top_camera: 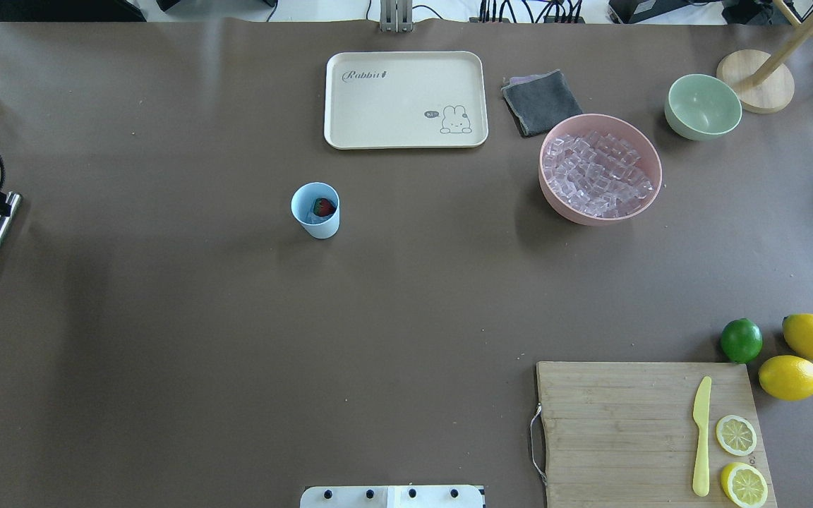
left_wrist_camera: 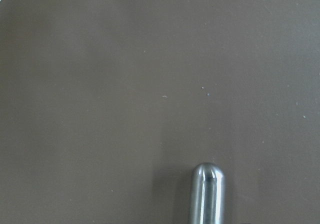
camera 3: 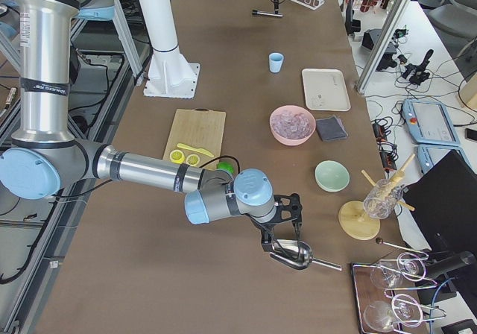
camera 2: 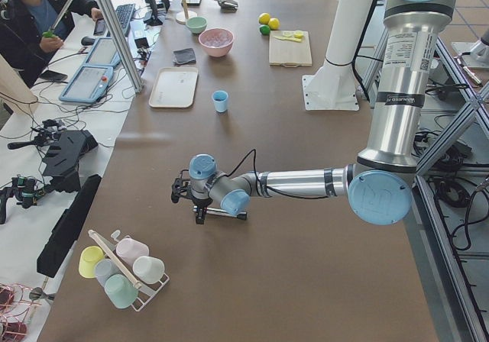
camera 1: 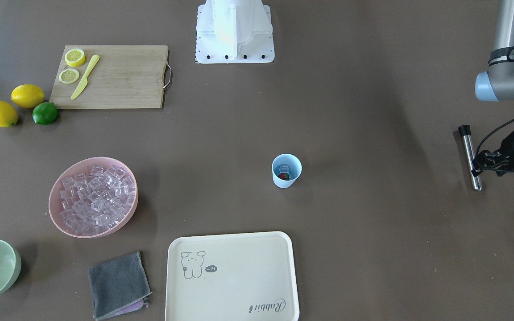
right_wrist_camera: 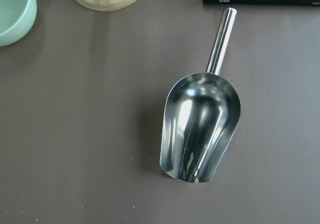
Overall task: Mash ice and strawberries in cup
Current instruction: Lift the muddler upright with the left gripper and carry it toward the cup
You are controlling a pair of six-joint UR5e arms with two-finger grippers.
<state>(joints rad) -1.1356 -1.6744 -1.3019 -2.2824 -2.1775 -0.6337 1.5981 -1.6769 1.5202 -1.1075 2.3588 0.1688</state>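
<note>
The light blue cup (camera 1: 286,170) stands upright in the middle of the table (camera 1: 373,111), holding a red strawberry (top_camera: 323,207) and an ice cube (camera 1: 284,168). More ice (camera 1: 94,196) is heaped in the pink bowl (camera 1: 53,209), well apart from the cup. A cream tray (camera 1: 239,263) lies near the cup. The left tool (camera 1: 478,163) sits at a steel rod (camera 1: 469,151) lying on the table, far from the cup; it is not clenched yet. The right tool (camera 3: 283,229) hangs over a metal scoop (right_wrist_camera: 200,129) near the green bowl (right_wrist_camera: 12,9), and it is wide open.
</note>
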